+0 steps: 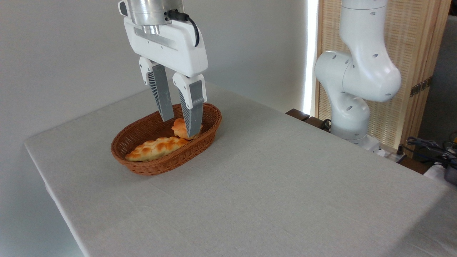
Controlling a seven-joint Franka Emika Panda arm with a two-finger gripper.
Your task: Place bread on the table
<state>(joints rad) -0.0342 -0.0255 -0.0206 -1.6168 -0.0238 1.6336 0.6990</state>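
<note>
The bread [179, 129], a small knobbly orange-golden bun, lies at the right end of the brown wicker basket [137, 167]. My gripper [179, 128] points straight down and is open. Of its fingers [165, 103], in the picture one shows at the bun's far left side, the other in front of it, hiding part of it. The far finger's pad does not touch the bun; I cannot tell whether the near one's does. The table [271, 185], covered with a light grey-white cloth, carries the basket at its far left.
A longer, paler braided loaf [155, 148] lies in the basket's front left half, touching the bun. The robot's white base [351, 92] stands beyond the table's right far edge, with cables [428, 144] beside it. A wall runs behind.
</note>
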